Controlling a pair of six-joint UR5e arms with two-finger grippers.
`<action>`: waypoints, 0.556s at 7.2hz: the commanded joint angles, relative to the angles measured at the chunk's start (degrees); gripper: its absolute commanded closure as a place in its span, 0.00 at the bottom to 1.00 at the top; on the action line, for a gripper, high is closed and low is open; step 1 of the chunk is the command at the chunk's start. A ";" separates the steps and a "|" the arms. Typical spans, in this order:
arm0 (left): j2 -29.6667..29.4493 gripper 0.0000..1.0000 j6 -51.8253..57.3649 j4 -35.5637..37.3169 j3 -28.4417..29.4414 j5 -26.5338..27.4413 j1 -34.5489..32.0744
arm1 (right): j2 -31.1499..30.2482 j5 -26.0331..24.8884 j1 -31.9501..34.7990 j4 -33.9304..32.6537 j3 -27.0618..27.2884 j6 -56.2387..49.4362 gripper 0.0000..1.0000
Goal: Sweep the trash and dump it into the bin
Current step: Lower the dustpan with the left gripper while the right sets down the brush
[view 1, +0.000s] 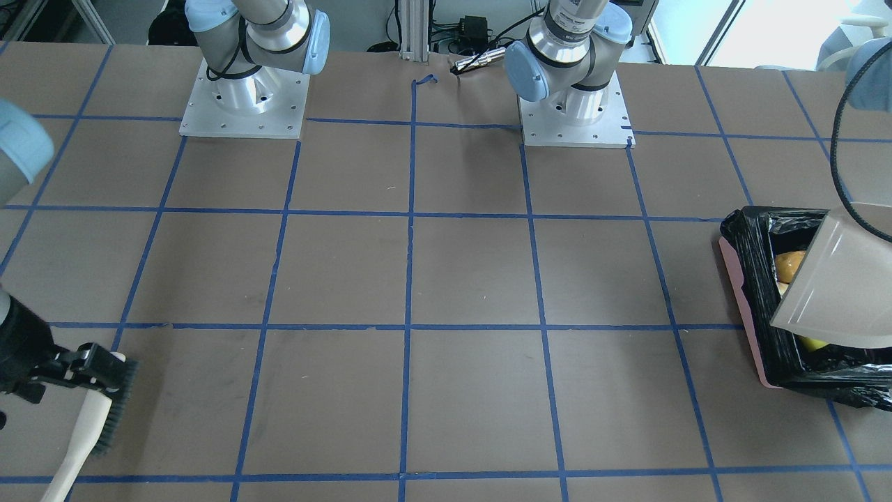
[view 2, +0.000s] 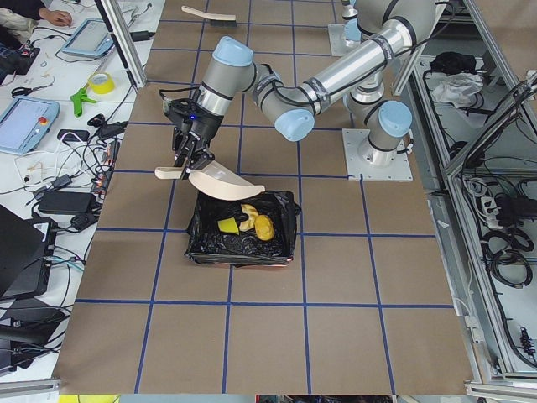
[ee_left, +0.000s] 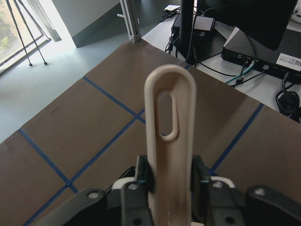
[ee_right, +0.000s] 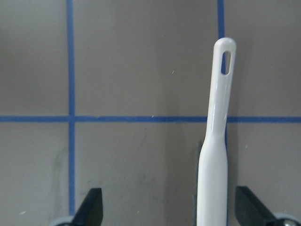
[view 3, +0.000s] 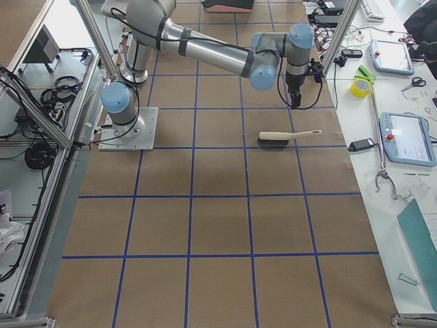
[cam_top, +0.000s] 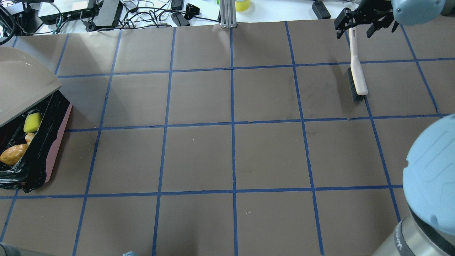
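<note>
The pink bin [cam_top: 58,142], lined with a black bag, stands at the table's left end. In it lie the trash items: a golden-brown lump [cam_top: 12,154], a yellow sponge wedge [cam_top: 32,122] and a pale slice [cam_top: 29,137]. The beige dustpan [cam_top: 21,85] hangs tilted over the bin's far side, and my left gripper [ee_left: 171,174] is shut on its handle. The brush [cam_top: 357,78] lies flat on the table at the far right. My right gripper [cam_top: 362,23] hovers over the brush handle [ee_right: 216,141], open, its fingers wide apart on either side.
Brown paper with a blue tape grid [cam_top: 233,122] covers the table. Cables and power boxes [cam_top: 106,12] crowd the far edge. Both arm bases [view 1: 244,104] stand at the robot's side. Tablets, tape and tools [view 3: 403,137] lie on the side bench.
</note>
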 commanded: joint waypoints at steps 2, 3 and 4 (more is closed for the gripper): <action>0.37 1.00 -17.64 -7.82 -0.35 0.68 -5.68 | -7.97 -0.53 9.04 10.53 0.69 7.97 0.00; -0.07 1.00 -23.86 -9.21 -0.52 0.77 -8.40 | -9.38 -2.18 9.58 10.63 1.39 8.18 0.00; -0.77 1.00 -31.14 -10.71 -0.61 0.42 -10.52 | -12.09 -1.76 9.59 9.94 3.74 7.40 0.00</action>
